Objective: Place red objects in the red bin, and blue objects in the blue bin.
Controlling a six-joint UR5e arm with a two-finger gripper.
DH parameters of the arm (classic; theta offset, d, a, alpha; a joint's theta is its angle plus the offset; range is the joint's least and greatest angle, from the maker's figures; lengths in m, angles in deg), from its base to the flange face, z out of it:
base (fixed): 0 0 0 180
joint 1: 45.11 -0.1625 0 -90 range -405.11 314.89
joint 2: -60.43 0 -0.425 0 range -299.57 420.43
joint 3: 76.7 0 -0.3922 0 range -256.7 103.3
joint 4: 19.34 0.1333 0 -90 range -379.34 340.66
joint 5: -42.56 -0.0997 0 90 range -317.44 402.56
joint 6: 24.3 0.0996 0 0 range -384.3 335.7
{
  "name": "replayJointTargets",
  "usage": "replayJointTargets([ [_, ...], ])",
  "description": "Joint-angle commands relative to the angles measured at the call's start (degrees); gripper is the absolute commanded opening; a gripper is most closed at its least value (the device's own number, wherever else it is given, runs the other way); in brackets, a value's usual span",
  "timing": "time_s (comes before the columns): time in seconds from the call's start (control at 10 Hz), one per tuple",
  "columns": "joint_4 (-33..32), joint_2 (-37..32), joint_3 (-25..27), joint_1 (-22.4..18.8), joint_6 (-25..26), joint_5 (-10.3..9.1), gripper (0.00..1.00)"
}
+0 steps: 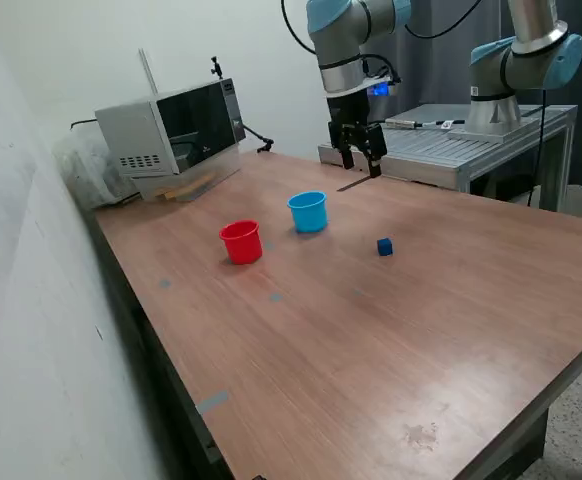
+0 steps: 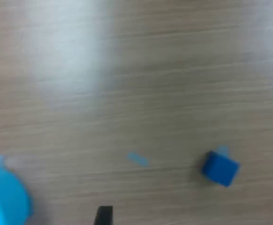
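A wooden worktop (image 1: 391, 340) is seen carrying a blue cube (image 1: 384, 246) toward the exterior view's right, well apart from both cups. Left of it the red cup (image 1: 241, 241) is set, with the light blue cup (image 1: 308, 211) just beyond. Farther back, the fingers (image 1: 360, 153) are held parted and empty above the worktop.

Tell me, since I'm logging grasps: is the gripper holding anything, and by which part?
Nothing is held. The gripper hangs open above the table, and the blue cube lies loose on the wood.
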Motion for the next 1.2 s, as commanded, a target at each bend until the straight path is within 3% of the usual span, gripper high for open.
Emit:
replayJointTargets([
  [0.0, -0.56, 0.21, 0.39, -1.89, 8.82, -4.82, 1.00],
  [0.1, -2.22, 0.82, 0.39, -2.42, 11.92, -6.77, 1.00],
  [0.2, -4.76, 1.78, 0.39, -2.51, 14.82, -7.22, 1.00],
  [0.6, -10.05, 6.71, 0.83, -2.34, 17.04, -7.14, 1.00],
  [1.1, -11.64, 10.67, 2.76, -2.16, 18.37, -6.52, 1.00],
])
